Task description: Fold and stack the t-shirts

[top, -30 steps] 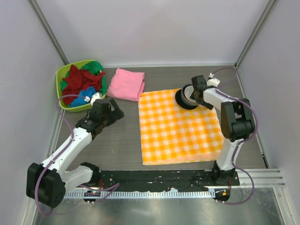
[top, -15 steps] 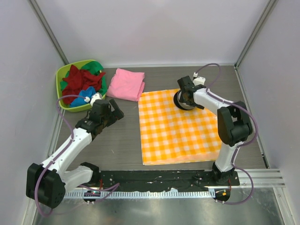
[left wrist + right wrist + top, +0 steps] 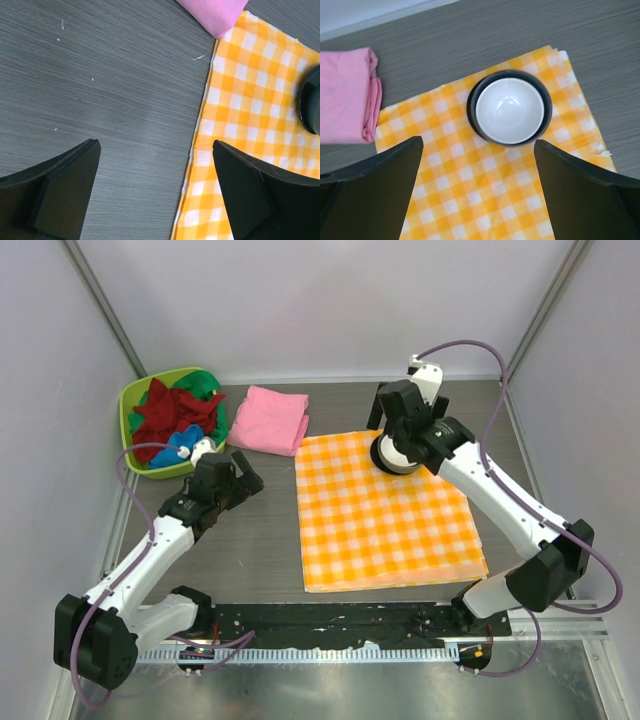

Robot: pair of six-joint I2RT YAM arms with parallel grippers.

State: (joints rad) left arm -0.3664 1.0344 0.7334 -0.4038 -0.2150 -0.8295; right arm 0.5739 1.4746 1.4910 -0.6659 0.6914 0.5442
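A grey wood-grain table [image 3: 250, 540] was enclosed by pale walls, with a checked cloth [image 3: 385, 510] spread on it. Left of the cloth the pink tee [image 3: 268, 420] was laid folded. Further left, the red tee [image 3: 175, 410], blue tee [image 3: 175, 448] and green tee [image 3: 207, 380] were heaped in a bin [image 3: 128, 410]. The left gripper [image 3: 155, 146] was held wide open and empty beside the cloth's left edge. The right gripper [image 3: 477, 142] was spread wide and empty above a bowl [image 3: 509, 107] on the cloth.

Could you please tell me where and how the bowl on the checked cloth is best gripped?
Probably by its rim, from straight above: the bowl stands upright, mouth open, so one finger can go inside and one outside. The open right gripper is above it.
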